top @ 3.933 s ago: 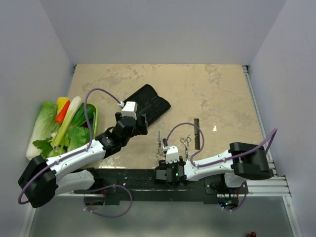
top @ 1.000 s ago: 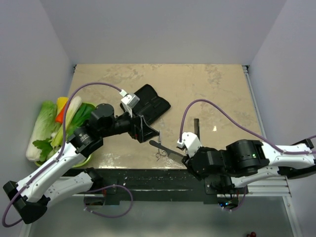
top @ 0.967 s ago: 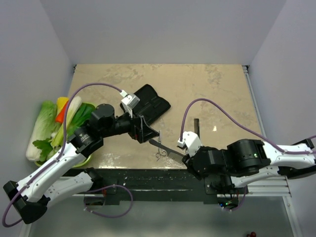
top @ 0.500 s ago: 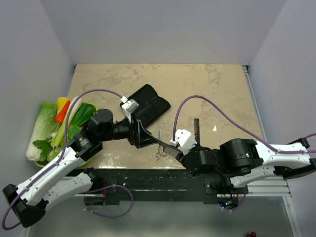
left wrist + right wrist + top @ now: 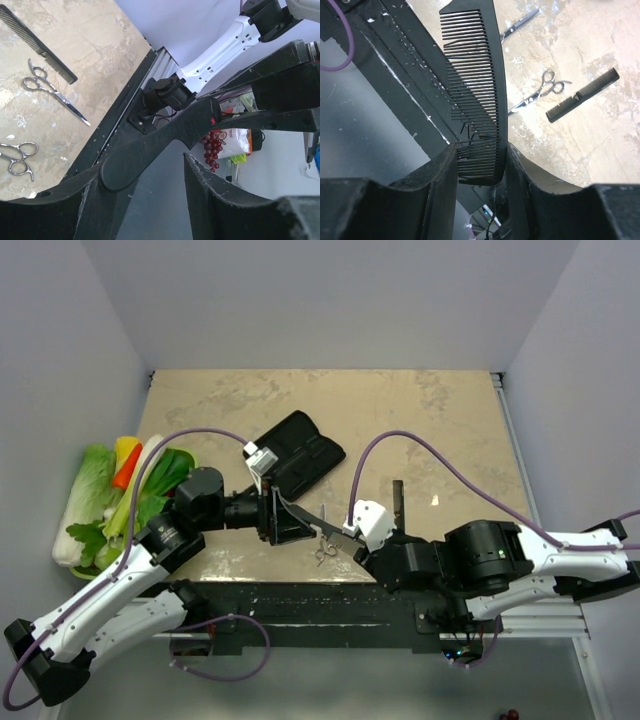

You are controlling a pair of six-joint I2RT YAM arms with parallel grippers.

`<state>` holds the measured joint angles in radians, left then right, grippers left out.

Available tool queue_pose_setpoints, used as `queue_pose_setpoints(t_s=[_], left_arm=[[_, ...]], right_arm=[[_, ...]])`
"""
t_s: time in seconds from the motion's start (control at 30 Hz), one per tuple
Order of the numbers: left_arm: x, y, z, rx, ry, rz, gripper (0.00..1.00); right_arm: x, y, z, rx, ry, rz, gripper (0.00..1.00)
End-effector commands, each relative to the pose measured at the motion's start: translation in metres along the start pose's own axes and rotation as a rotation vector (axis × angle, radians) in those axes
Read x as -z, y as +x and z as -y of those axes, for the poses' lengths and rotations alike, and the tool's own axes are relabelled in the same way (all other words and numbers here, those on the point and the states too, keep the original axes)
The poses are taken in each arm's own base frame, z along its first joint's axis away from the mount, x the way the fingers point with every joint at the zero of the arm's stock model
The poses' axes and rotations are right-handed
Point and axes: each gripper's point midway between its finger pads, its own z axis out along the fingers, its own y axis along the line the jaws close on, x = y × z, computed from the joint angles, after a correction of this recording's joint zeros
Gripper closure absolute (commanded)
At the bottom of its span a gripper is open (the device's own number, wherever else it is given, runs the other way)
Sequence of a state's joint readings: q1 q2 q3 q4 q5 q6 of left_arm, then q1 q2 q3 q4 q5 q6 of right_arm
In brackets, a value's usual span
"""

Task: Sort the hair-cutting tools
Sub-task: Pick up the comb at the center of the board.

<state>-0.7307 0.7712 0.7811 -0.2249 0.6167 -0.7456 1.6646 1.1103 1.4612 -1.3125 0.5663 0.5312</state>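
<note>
right gripper is pinching a black comb at its toothed end, fingers tight on its toothed edge and its spine, the rest of the comb sticking straight out past the tips. comb is up in the air over the front edge of the table, aimed across at the left gripper. its plain rounded end sits between the left fingers: they're spread, one looks to be touching the comb, the other has a clear gap, so no pinch on that side. second comb lies flat on the table right of centre, just behind the right wrist. one pair of scissors lies just beside it, not touching, blade tips toward the front edge; the overhead view hides it behind the right arm. other scissors lie under the held comb near the front edge, ring handles toward the arms. black fabric case lies flat behind the left gripper, apart from all four tools. pile of vegetables at the far left edge, well apart from everything
</note>
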Motion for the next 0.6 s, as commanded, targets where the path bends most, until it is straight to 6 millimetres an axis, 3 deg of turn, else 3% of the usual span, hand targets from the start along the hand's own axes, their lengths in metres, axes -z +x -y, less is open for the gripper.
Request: queue_pose_setpoints(t_s=[0.0,0.2,0.4,0.57], left_arm=[[0.004,-0.002,0.016,-0.002,0.064,0.000,0.44],[0.004,-0.007,0.020,-0.016,0.062,-0.002,0.47],[0.005,-0.012,0.024,-0.017,0.068,0.005,0.52],[0.004,-0.010,0.025,-0.015,0.076,0.000,0.72]], right_arm=[[-0.005,-0.004,-0.008,0.017,-0.024,0.019,0.68],[-0.015,0.014,-0.018,0.052,-0.070,-0.030,0.69],[-0.013,0.015,-0.013,0.042,-0.060,-0.017,0.69],[-0.010,0.010,-0.008,0.032,-0.043,0.005,0.68]])
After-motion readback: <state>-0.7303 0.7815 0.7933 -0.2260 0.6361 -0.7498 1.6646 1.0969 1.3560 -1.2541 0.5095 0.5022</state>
